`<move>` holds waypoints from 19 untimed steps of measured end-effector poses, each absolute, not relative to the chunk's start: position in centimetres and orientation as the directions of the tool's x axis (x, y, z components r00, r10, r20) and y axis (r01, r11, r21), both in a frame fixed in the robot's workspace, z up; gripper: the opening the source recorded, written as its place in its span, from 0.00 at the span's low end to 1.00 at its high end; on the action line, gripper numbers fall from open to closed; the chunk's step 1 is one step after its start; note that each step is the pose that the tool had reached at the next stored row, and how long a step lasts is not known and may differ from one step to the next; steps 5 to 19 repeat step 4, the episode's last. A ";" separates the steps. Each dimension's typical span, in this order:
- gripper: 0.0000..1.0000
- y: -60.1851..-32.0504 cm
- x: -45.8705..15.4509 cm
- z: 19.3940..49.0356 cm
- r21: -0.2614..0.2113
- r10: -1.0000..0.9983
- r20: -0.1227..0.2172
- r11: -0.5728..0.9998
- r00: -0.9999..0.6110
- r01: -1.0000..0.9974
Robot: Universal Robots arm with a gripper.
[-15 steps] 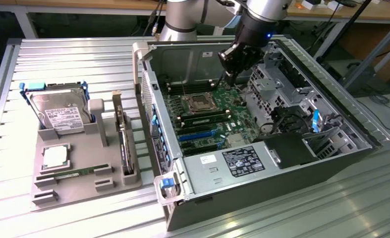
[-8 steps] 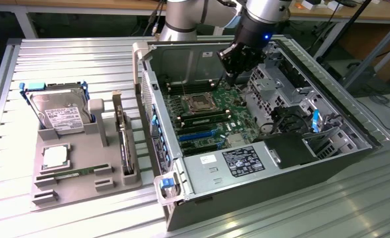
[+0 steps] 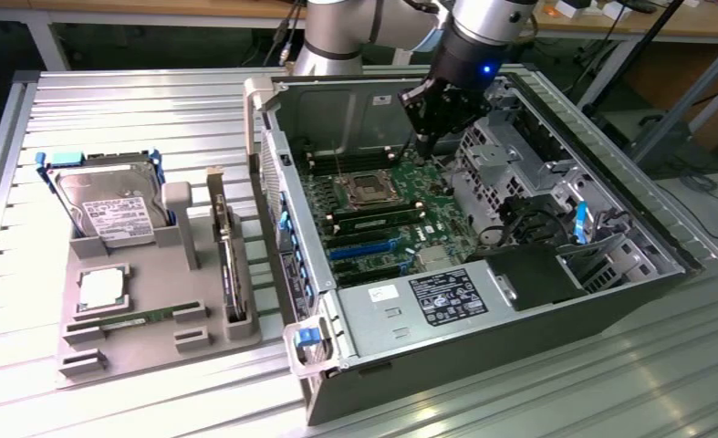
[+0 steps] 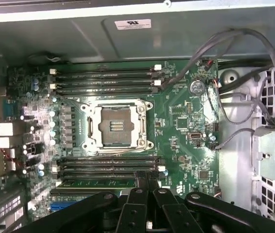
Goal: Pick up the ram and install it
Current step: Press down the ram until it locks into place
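A ram stick, slim and green, lies in a slot of the grey holder tray at the exterior view's left. Another green ram stick sits in a memory slot of the motherboard inside the open computer case, seen in the exterior view as the ram stick below the empty processor socket. My gripper hangs inside the case, shut with nothing between its fingers. In the wrist view the gripper is well above the memory slots at that seated stick's end; it does not touch them.
The tray also holds a hard drive, a square silver processor and a dark expansion card on edge. Grey cables and a metal drive cage crowd the case beside the motherboard. Case walls rise around the gripper.
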State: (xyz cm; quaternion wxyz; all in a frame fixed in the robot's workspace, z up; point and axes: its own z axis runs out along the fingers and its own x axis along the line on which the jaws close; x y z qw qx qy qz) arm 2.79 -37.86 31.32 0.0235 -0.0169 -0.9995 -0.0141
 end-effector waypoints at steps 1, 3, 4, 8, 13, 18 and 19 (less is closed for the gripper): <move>0.10 -37.9 2.8 31.3 0.028 0.036 0.047 0.999 -0.998 0.038; 0.10 -37.9 2.8 31.3 0.028 0.040 0.047 0.999 -0.998 0.041; 0.10 -37.9 2.8 31.3 0.027 0.043 0.047 0.999 -0.998 0.044; 0.10 -37.9 2.8 31.3 0.027 0.043 0.047 0.999 -0.998 0.044; 0.10 -37.9 2.8 31.3 0.027 0.043 0.047 0.999 -0.998 0.044; 0.10 -37.9 2.8 31.3 0.027 0.043 0.047 0.999 -0.998 0.044; 0.10 -37.9 2.8 31.3 0.027 0.043 0.047 0.999 -0.998 0.044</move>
